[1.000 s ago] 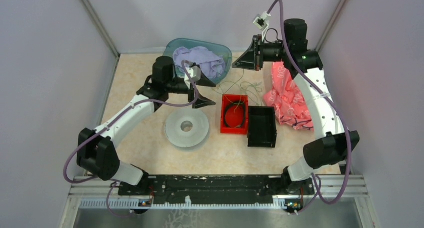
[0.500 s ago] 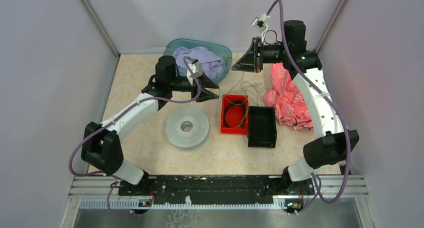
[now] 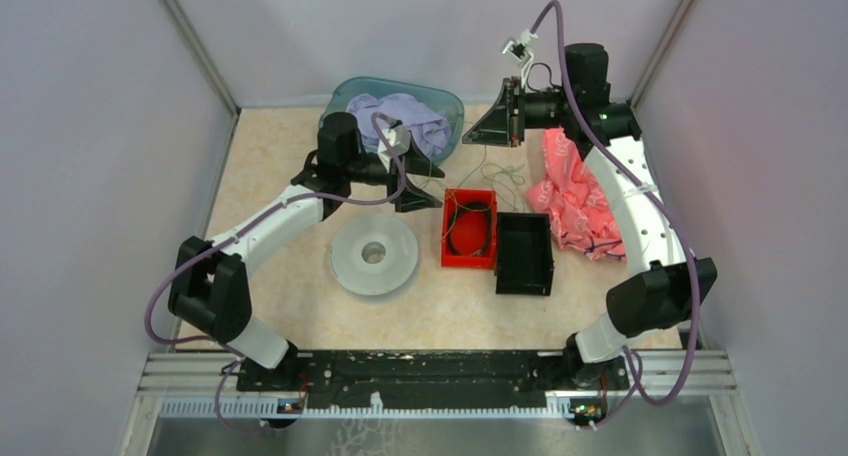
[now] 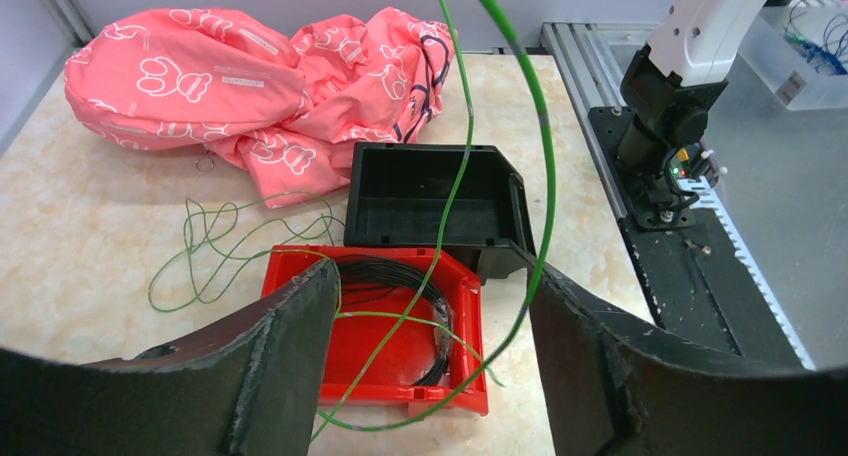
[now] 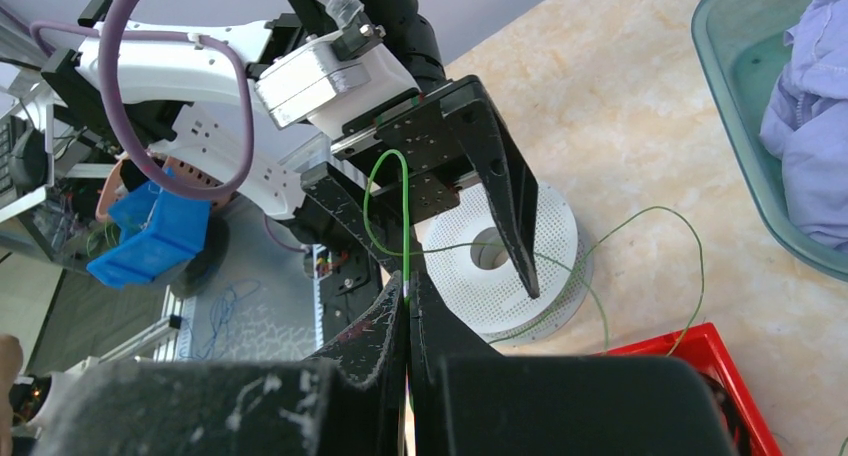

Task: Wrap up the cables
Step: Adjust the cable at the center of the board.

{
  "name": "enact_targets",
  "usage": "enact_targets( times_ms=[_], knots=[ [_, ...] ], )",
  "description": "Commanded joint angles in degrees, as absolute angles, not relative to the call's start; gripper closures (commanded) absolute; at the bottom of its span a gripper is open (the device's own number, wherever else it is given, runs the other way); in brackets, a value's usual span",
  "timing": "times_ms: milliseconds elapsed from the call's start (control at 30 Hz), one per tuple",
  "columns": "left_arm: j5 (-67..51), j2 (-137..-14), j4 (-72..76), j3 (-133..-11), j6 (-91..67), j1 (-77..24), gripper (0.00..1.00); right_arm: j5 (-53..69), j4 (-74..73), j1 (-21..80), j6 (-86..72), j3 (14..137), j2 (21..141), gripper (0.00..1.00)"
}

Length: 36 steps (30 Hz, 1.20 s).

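Beige, stone-patterned table (image 3: 300, 176) carries everything. A crumpled pink cloth (image 3: 575, 201) printed with white figures lies at its right side. At the far edge, left of centre, a teal tub (image 3: 345, 88) holds a bunched lavender cloth (image 3: 410, 116). A flat white spool (image 3: 374, 256) lies nearer the arms, just left of a red bin (image 3: 447, 234). A black bin (image 3: 524, 253) stands against the red bin's right side, its open side up. A coil of thin black wire (image 4: 400, 276) lies inside the red bin. The left gripper (image 4: 435, 274) hangs just left of the red bin with its jaws spread wide, closed on nothing. The right gripper (image 5: 407, 298) is raised over the far middle of the table, its jaws pressed together and pinching a green strand that loops out above the fingertips. The cables (image 4: 205, 241), thread-fine green wires, lie in loose loops on the table between the red bin and the pink cloth. They trail over the red bin's rim and across its inside. One strand climbs through the gap between the left fingers; whether it touches either finger cannot be told.
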<state>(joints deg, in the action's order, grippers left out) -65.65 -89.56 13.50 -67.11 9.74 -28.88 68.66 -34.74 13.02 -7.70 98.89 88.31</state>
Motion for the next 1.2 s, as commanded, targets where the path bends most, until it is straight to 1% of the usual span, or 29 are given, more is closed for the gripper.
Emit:
enact_targets(
  times_ms=[0, 100, 167, 333, 433, 500, 633, 767, 933, 1167],
  knots=[
    [-67.88, -87.08, 11.52, -67.00, 14.30, -29.14, 0.31, 69.92, -32.00, 13.36, -8.60, 99.58, 88.51, 1.00],
    [-66.85, -87.92, 12.06, -68.10, 12.55, -29.10, 0.43, 70.15, -31.66, 13.36, -9.03, 99.40, 88.43, 1.00],
    [-66.01, -88.91, 13.92, -68.65, 10.04, -29.14, 0.56, 70.11, -31.64, 13.33, -9.02, 99.10, 88.20, 1.00],
    [-64.38, -89.50, 13.98, -69.31, 9.11, -29.12, 0.81, 67.70, -33.84, 13.29, -6.59, 99.04, 87.07, 1.00],
    [-63.01, -88.23, 10.66, -69.25, 12.36, -29.11, 0.92, 61.54, -37.24, 12.46, -3.70, 100.24, 86.55, 1.00],
    [-60.78, -86.82, 7.95, -69.21, 14.72, -29.03, 0.99, 53.79, -40.39, 12.22, -0.39, 101.69, 86.24, 1.00],
    [-52.73, -84.00, 3.75, -70.48, 13.75, -29.05, 1.00, 37.20, -42.40, 12.34, 4.17, 102.52, 85.55, 1.00],
    [-46.64, -84.03, -2.23, -75.52, 8.78, -29.05, 1.00, 24.18, -41.46, 13.80, 8.39, 102.88, 85.69, 1.00],
    [-50.69, -84.03, -9.79, -80.48, 9.20, -29.03, 1.00, 9.90, -36.80, 14.06, 13.24, 101.17, 85.63, 0.98],
    [-52.65, -79.63, -9.70, -79.53, 10.70, -29.03, 1.00, -3.98, -29.46, 14.06, 21.41, 96.87, 84.85, 0.91]
  ],
)
